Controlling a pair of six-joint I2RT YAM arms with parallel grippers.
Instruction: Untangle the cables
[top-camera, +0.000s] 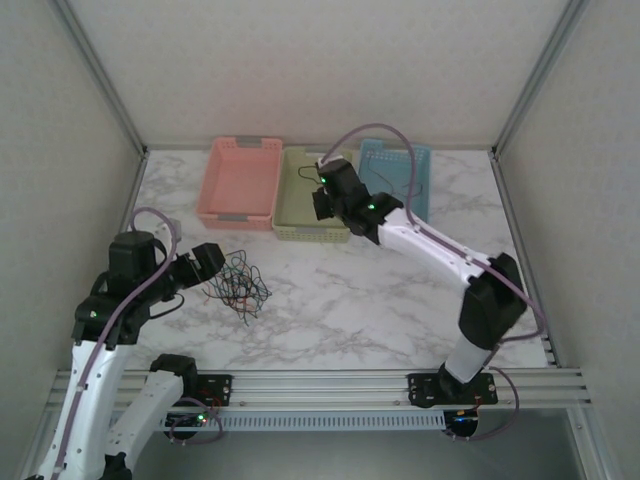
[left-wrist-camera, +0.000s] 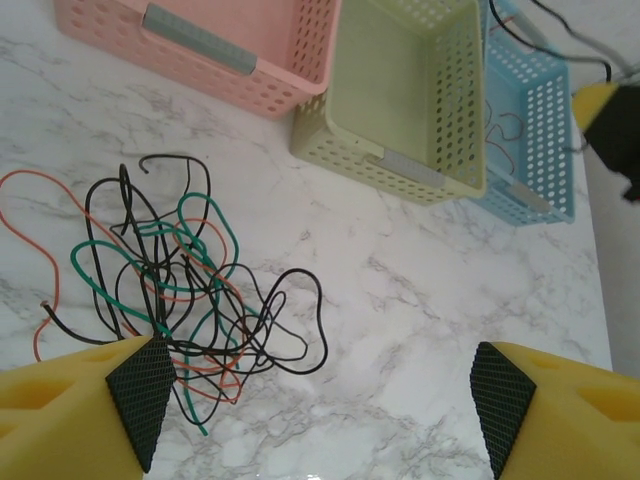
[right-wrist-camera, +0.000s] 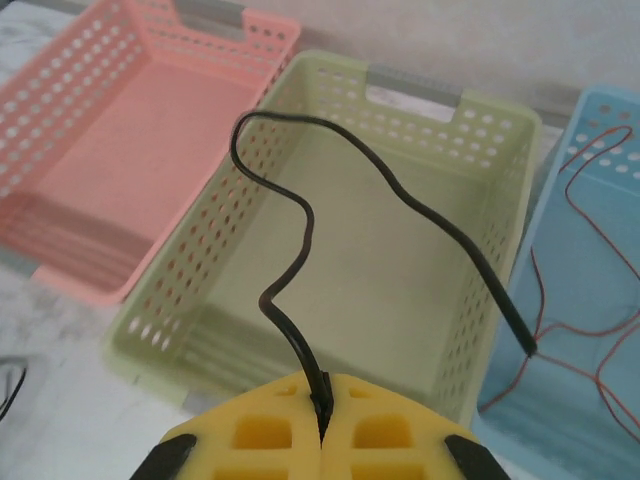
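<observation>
- Your left gripper (left-wrist-camera: 320, 400) stands wide open and empty, just short of the tangle of black, green and red cables (left-wrist-camera: 180, 290) on the marble table (left-wrist-camera: 420, 300).
- Farther out, your right gripper (right-wrist-camera: 322, 425) is clamped on one separated black cable (right-wrist-camera: 309, 225) above the pale green basket (right-wrist-camera: 500, 120); the next move looks like lowering and releasing it inside.

Your table (top-camera: 400, 300) is a white top with grey marble veining. Along its far edge you have three perforated plastic baskets standing side by side: a pink basket (top-camera: 240, 180) on the left, a pale green basket (top-camera: 290, 210) in the middle and a blue basket (top-camera: 418, 175) on the right. Nearer to you on the left, apart from the baskets, lies a loose knot of cables (top-camera: 236, 285) — black, green and orange-red strands crossing one another, one orange loop straying out sideways.
</observation>
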